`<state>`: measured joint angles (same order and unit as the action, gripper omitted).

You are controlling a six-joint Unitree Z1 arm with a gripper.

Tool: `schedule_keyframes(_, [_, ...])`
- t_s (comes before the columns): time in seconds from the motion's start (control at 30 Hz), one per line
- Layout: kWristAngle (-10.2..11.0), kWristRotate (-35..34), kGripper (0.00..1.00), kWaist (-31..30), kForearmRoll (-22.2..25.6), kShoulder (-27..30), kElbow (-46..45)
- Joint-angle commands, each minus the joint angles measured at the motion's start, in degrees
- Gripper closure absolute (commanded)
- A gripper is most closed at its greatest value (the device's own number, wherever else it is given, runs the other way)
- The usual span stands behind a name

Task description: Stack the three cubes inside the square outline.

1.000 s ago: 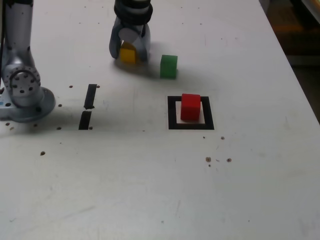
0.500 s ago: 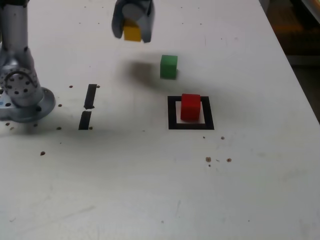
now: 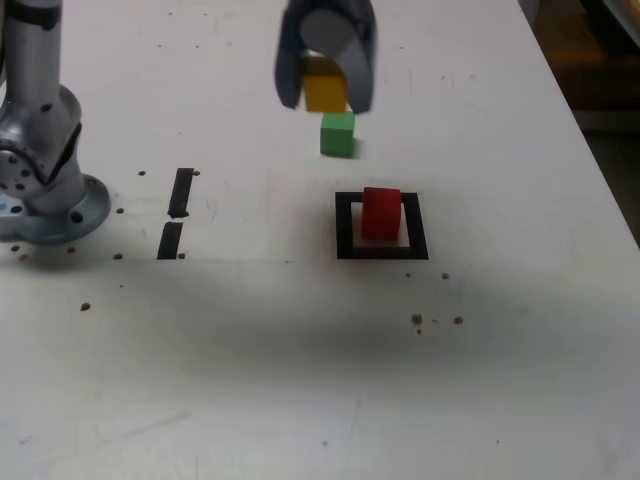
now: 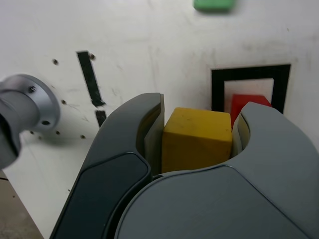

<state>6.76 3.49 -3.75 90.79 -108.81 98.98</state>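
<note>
My gripper (image 3: 325,88) is pinching the yellow cube (image 3: 324,86) between its two jaws, and it hangs in the air above the table (image 3: 300,380); the wrist view shows the cube (image 4: 197,138) seated squarely, with a pad pressed flat on each side. In the exterior view it is above and a little to the left of the green cube (image 3: 337,133), which sits on the table beyond the square outline (image 3: 345,222). The red cube (image 3: 380,213) stands inside that outline, nearer its near edge I think, and nothing is on top of it.

The step in hand, as I judge it, is to carry the yellow cube over the red one and set it down on top. To do this well I would keep enough height that the jaws pass clear of the green cube, because one touch would push it away. Then I would bring the yellow cube directly over the red one, with its edges parallel to the red edges, and check this in the wrist view, where the red cube (image 4: 246,105) shows beside the jaw. I would descend slowly until the faces meet, spread the jaws only a little, and lift straight up so the stack does not shift.
</note>
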Motion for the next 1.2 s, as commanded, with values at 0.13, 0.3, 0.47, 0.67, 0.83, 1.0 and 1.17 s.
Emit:
schedule_keyframes(0.13, [-1.7,-0.8,0.85,-2.7,0.2,-7.9,5.2])
schedule_keyframes(0.3, [-3.3,-0.9,0.85,-2.8,-0.4,-11.2,5.2])
schedule_keyframes(0.47, [-3.3,-0.9,0.84,-2.9,-0.6,-11.2,4.3])
schedule_keyframes(0.67, [-3.0,-1.6,0.85,-3.1,-2.4,-11.7,3.2])
schedule_keyframes(0.83, [-3.5,-1.7,0.85,-3.2,-4.2,-13.0,3.3])
schedule_keyframes(1.0, [-4.0,-1.8,0.84,-3.2,-5.4,-13.6,3.3])
schedule_keyframes(1.17, [-3.8,-1.7,0.84,-3.2,-6.6,-14.3,3.2])
